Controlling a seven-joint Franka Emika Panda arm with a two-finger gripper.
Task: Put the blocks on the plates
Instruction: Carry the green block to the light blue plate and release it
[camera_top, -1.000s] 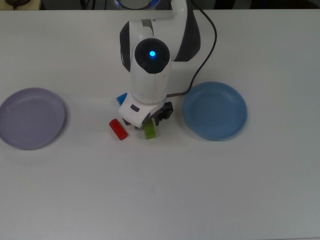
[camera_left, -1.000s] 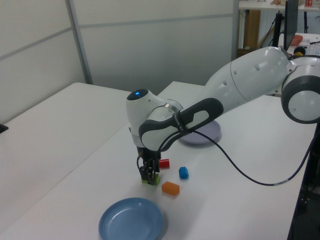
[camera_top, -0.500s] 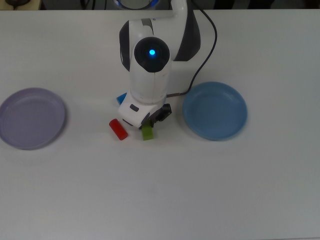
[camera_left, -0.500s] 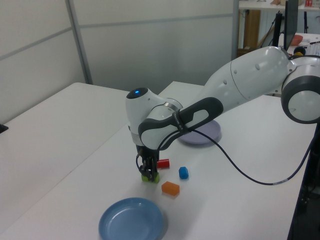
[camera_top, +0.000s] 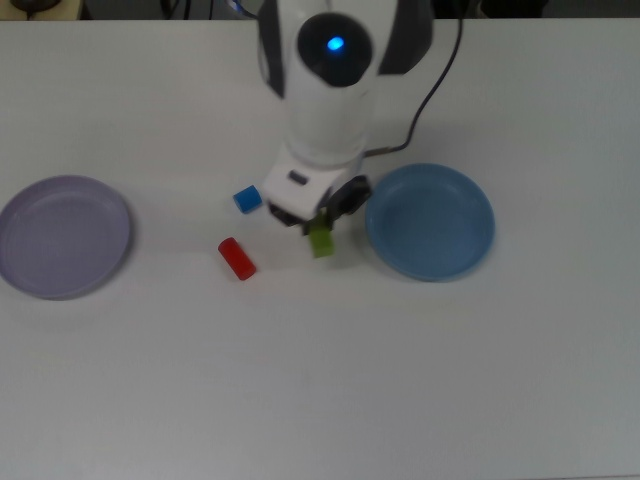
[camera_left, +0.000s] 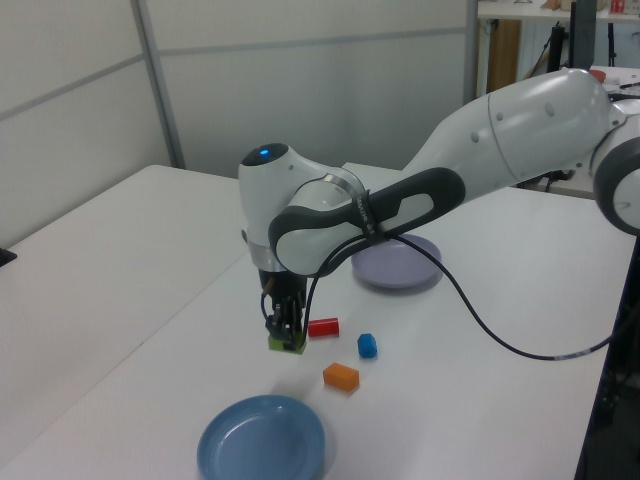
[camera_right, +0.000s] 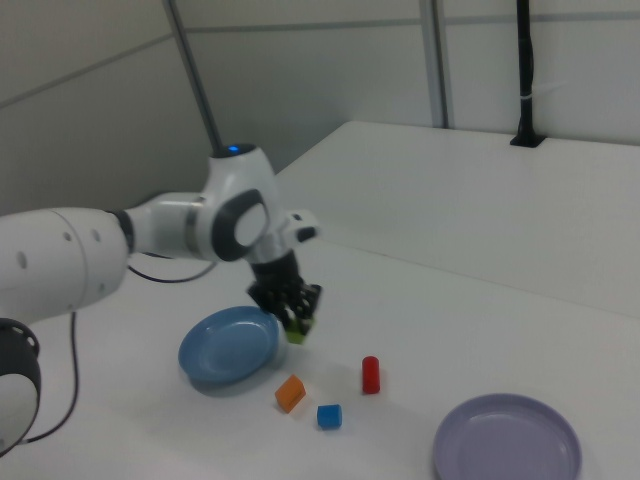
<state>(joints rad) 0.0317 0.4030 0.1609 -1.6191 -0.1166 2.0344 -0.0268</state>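
The green bar (camera_top: 322, 241) hangs clamped in the gripper (camera_top: 320, 228) above the table (camera_top: 320, 380), between the red cylinder (camera_top: 237, 258) and the blue plate (camera_top: 431, 222), with the lavender plate (camera_top: 63, 236) well apart.

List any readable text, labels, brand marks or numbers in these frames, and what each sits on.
None readable.
The arm shows no legible marking; only a blue light glows on it.
The green block in the gripper, the other blocks and both plates are plain, unprinted colours.
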